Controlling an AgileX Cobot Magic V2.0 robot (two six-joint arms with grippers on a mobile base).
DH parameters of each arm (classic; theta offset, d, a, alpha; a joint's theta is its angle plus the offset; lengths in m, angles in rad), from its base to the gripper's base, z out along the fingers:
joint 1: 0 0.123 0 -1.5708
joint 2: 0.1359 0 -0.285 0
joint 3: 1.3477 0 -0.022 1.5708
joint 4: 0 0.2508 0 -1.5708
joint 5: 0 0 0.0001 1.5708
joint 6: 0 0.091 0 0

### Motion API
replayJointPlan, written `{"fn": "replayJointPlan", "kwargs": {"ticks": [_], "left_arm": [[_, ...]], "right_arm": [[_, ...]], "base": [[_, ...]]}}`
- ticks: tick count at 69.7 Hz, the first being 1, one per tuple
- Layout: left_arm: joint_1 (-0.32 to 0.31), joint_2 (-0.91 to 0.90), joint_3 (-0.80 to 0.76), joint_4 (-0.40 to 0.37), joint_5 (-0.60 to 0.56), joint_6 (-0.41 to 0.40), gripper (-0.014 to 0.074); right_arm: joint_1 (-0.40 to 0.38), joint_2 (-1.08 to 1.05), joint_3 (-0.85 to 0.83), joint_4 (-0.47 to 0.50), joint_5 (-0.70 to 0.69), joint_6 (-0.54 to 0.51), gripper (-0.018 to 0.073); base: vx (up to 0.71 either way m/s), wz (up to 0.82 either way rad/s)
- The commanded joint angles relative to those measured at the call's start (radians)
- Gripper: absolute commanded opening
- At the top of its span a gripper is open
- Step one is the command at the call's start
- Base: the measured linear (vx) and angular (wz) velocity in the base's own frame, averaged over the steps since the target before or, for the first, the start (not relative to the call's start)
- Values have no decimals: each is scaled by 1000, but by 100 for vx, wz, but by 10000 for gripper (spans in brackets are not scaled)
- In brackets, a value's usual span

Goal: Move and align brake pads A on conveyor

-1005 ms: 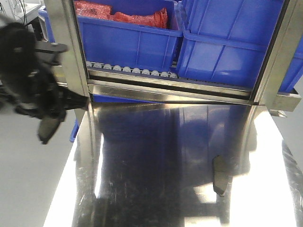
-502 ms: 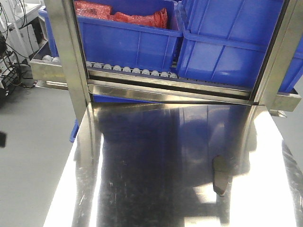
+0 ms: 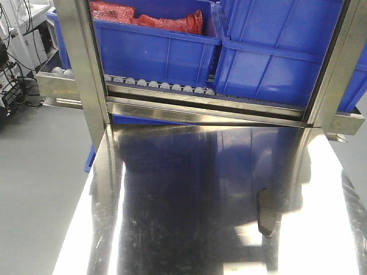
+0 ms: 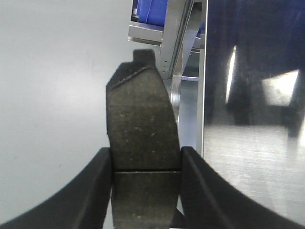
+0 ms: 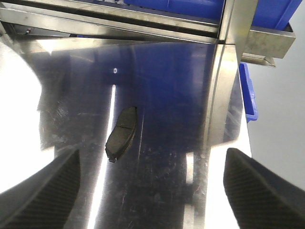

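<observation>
A dark-grey brake pad (image 4: pixel 140 129) with a thin groove across its middle stands upright between my left gripper's (image 4: pixel 145 160) black fingers, which are shut on its sides. It hangs over grey floor, left of the steel table's edge (image 4: pixel 204 119). A second brake pad (image 3: pixel 265 213) lies flat on the shiny steel table (image 3: pixel 189 189), right of centre; in the right wrist view this pad (image 5: pixel 121 132) sits ahead and left of my right gripper (image 5: pixel 152 162), which is open wide and holds nothing. The conveyor is behind the table. Neither gripper shows in the front view.
Behind the table stands a steel rack with a roller track (image 3: pixel 160 86) carrying two blue bins (image 3: pixel 155 48) (image 3: pixel 281 51); the left one holds red bagged material. A steel post (image 3: pixel 86 63) rises at the table's far left corner. Grey floor (image 3: pixel 40 189) lies to the left.
My left arm, carrying its brake pad, has swung left and out of the front view. The pad on the table has not moved.
</observation>
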Motion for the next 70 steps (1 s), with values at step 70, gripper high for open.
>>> {"fn": "replayJointPlan", "kwargs": {"ticks": [70], "left_arm": [[2,-4,-25,13,-60,12,-6]], "right_arm": [[0,9,-27,3,-66,-8,578]], "base": [[0,0]]}}
